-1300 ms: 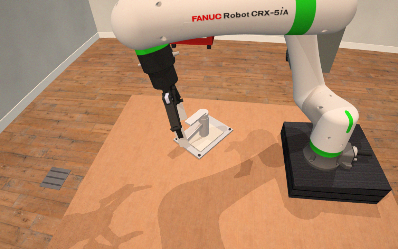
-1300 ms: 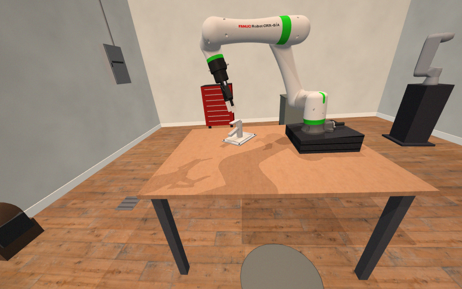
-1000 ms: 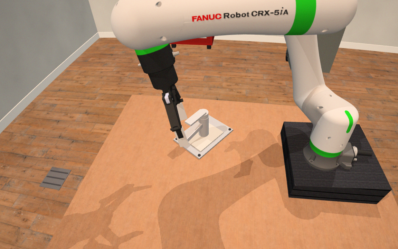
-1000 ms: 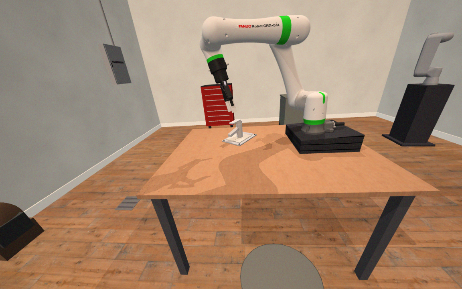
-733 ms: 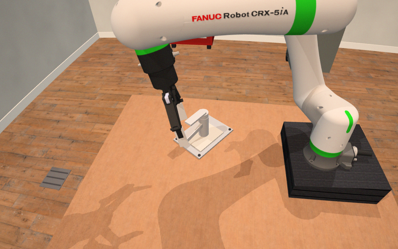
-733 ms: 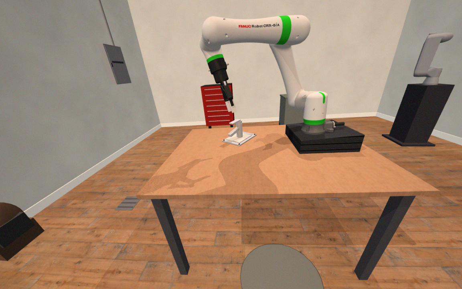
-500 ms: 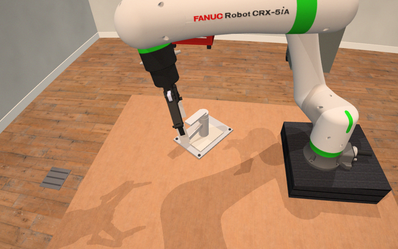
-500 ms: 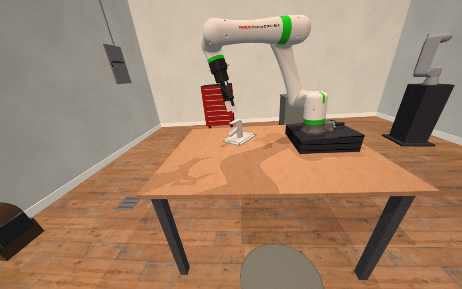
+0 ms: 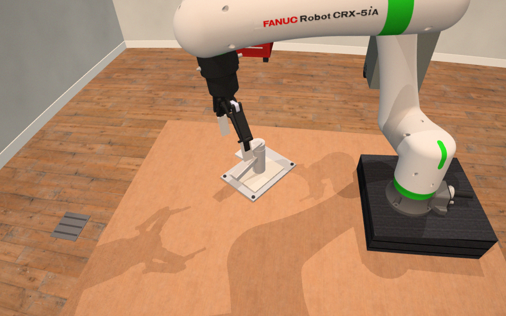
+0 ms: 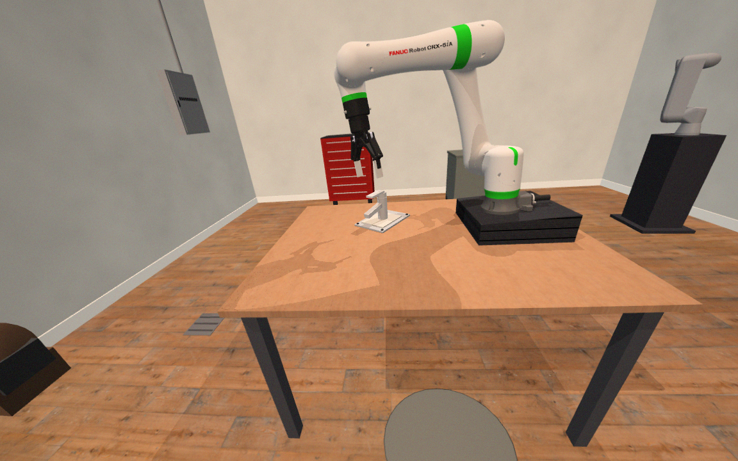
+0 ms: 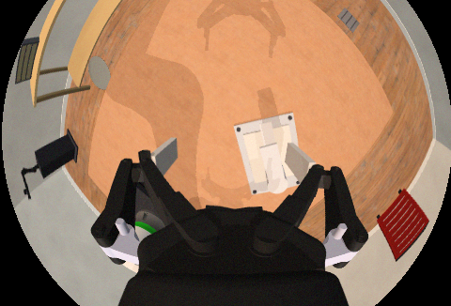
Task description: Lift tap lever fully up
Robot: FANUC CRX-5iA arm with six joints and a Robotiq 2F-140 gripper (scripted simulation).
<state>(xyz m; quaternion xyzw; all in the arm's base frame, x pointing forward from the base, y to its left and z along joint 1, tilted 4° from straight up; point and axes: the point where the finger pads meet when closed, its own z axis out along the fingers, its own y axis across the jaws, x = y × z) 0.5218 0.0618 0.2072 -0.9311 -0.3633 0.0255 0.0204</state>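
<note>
The grey tap (image 9: 259, 158) stands on a white base plate (image 9: 258, 175) on the wooden table. Its flat lever (image 10: 373, 195) points out sideways from the top, about level. The spout (image 9: 242, 173) runs low over the plate. My gripper (image 9: 234, 138) is open and empty, hanging a little above the tap. In the top view, one finger crosses in front of the lever's end. In the exterior view the gripper (image 10: 368, 167) is clearly above the lever, not touching it. In the wrist view the tap (image 11: 271, 152) lies beside the right finger of the gripper (image 11: 232, 156).
The arm's black base block (image 9: 424, 204) sits on the table right of the tap. A red tool cabinet (image 10: 346, 168) stands on the floor behind the table. Another robot on a black pedestal (image 10: 669, 177) stands far right.
</note>
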